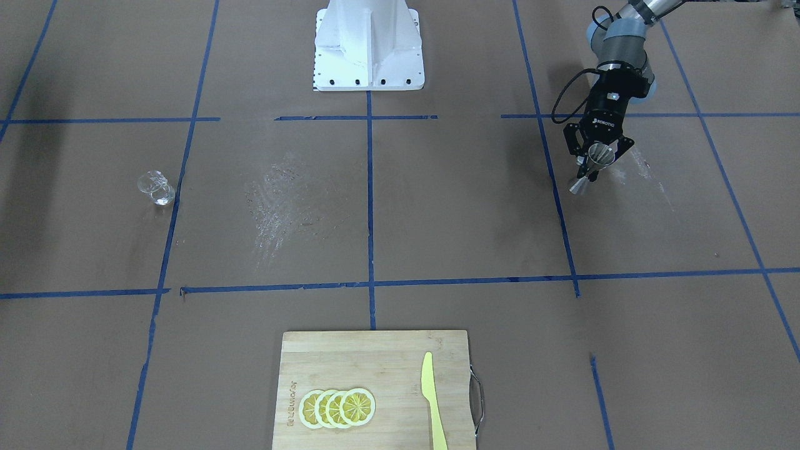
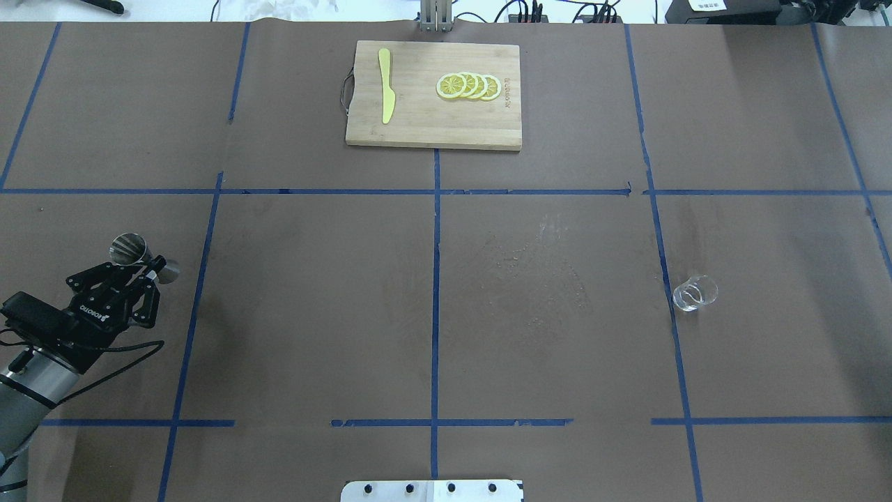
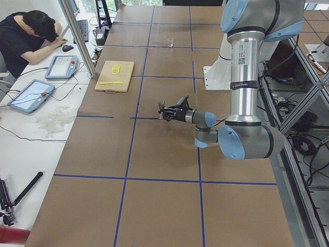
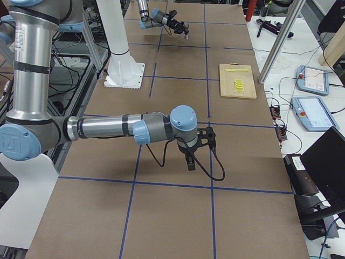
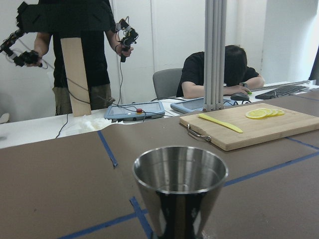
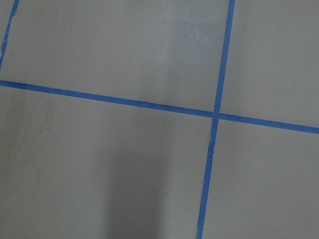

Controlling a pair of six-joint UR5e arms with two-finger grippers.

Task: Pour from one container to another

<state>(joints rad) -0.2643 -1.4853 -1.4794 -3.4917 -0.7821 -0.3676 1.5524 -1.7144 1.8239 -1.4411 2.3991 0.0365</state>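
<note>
The left fingers [image 1: 622, 150] are closed on the waist of a steel measuring cup [image 1: 592, 164], which is held upright. The right fingers [image 4: 191, 161] are open. A small clear glass [image 1: 156, 187] is set well away across the surface [image 1: 437, 219]. A spill could be caused if the polished, narrow-waisted cup slips or is tipped during the long carry.

jigger [image 5: 179, 191] base cropped, glass [image 1: 156, 188] contents apparently unreadable
</note>
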